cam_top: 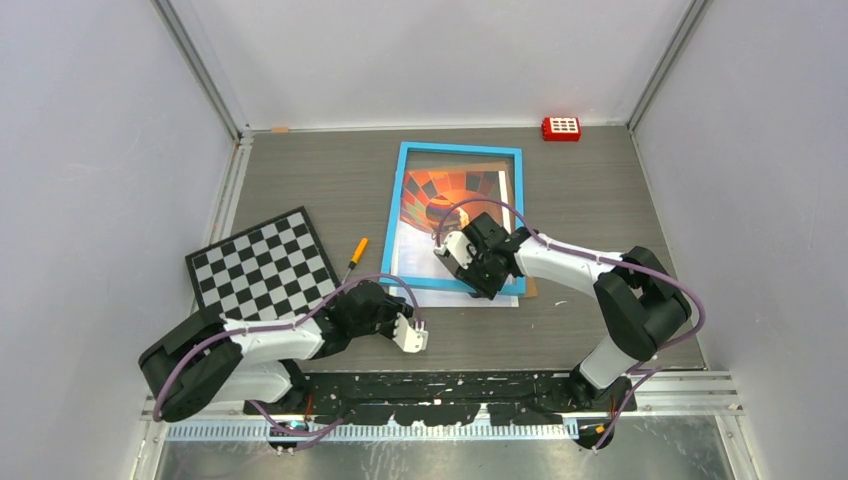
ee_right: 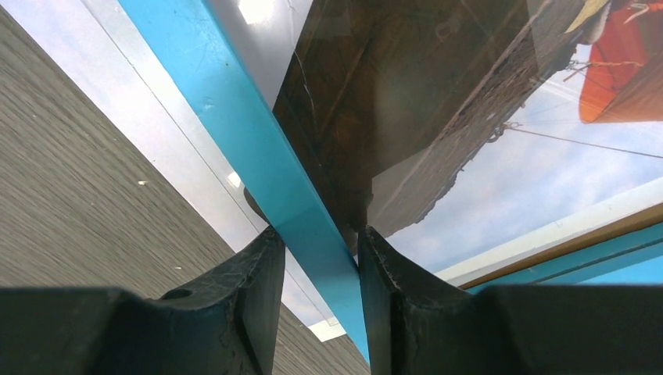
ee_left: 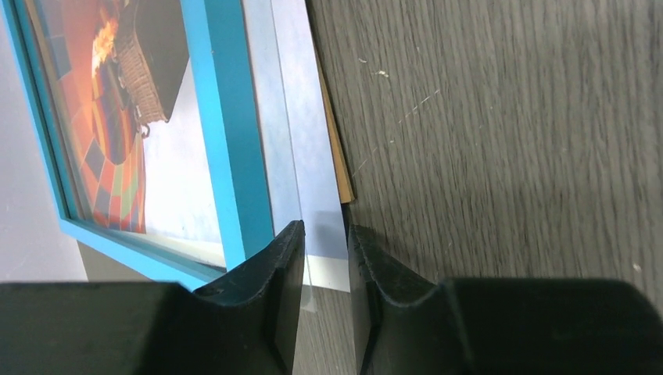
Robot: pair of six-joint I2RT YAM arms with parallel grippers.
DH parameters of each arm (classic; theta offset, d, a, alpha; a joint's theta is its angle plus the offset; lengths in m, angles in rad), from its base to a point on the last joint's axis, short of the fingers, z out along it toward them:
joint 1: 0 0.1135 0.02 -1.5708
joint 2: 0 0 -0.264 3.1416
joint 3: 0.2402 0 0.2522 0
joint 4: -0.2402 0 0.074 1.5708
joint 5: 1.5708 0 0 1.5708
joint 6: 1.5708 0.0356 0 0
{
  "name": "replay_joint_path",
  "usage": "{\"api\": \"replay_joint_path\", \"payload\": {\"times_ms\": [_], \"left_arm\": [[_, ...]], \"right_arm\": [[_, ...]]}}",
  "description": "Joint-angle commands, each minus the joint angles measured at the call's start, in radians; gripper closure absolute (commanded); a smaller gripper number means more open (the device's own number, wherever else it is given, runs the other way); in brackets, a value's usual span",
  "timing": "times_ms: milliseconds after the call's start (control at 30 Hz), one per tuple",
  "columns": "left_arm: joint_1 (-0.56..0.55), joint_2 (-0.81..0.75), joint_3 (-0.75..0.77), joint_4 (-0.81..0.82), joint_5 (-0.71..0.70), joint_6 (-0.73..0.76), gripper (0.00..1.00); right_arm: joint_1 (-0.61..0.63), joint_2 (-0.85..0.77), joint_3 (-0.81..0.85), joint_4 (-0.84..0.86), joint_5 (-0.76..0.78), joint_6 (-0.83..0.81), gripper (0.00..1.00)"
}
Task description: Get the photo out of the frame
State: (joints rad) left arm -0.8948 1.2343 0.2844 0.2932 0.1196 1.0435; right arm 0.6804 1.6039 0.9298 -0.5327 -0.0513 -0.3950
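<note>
My right gripper point(ee_right: 317, 234) clamps the bright-blue rectangular frame point(ee_right: 234, 101); the orange balloon print point(cam_top: 440, 190) barely pokes out nearside; my left gripper point(ee_left: 326, 230) is slightly parted, empty.

The right gripper point(ee_right: 319, 262) fills the near edge of the view, its two black fingers point(ee_right: 250, 301) standing either side of a blue bar of the frame point(ee_right: 234, 117) and pressed close against it. The bar runs slantwise from the far left down between them. To its right the photo point(ee_right: 508, 180) lies under glare: a dark woven basket, a patch of orange-red balloon in the far right corner, thin ropes, blue sky with pale cloud. A second blue bar with a light wood edge crosses the near right. Left of the gripped bar a pale strip point(ee_right: 141, 101) lies on the grey wood-grain table point(ee_right: 70, 203)
</note>
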Motion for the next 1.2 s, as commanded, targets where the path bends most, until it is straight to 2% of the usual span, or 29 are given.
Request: {"api": "replay_joint_path", "payload": {"times_ms": [0,200,300,400,600,700,800,1000,1167], "left_arm": [[-0.001,-0.088,0.026,-0.091,0.009,-0.037,0.73],[0.0,-0.084,0.032,-0.098,-0.058,-0.044,0.79],[0.0,-0.075,0.042,-0.114,-0.049,-0.054,0.8],[0.0,-0.051,0.047,-0.135,-0.016,-0.042,0.74],[0.0,0.069,0.069,-0.088,-0.061,-0.044,0.67],[0.0,0.126,0.073,-0.013,-0.109,-0.044,0.66],[0.0,0.128,0.097,0.01,-0.144,-0.051,0.68],[0.0,0.038,0.145,-0.098,-0.069,-0.059,0.75],[0.014,0.057,0.149,-0.106,-0.092,-0.039,0.78]], "right_arm": [[-0.001,0.045,0.001,-0.044,-0.071,0.014,0.58],[-0.002,0.061,0.004,-0.051,-0.088,0.004,0.59],[-0.005,0.07,0.011,-0.056,-0.09,-0.006,0.59],[-0.012,0.081,0.024,-0.067,-0.092,-0.012,0.59],[-0.031,0.112,0.058,-0.11,-0.102,-0.036,0.59],[-0.039,0.134,0.076,-0.14,-0.11,-0.053,0.6],[-0.041,0.145,0.084,-0.165,-0.114,-0.07,0.6],[-0.044,0.17,0.105,-0.203,-0.125,-0.103,0.62],[-0.044,0.183,0.119,-0.219,-0.142,-0.11,0.63]]}}
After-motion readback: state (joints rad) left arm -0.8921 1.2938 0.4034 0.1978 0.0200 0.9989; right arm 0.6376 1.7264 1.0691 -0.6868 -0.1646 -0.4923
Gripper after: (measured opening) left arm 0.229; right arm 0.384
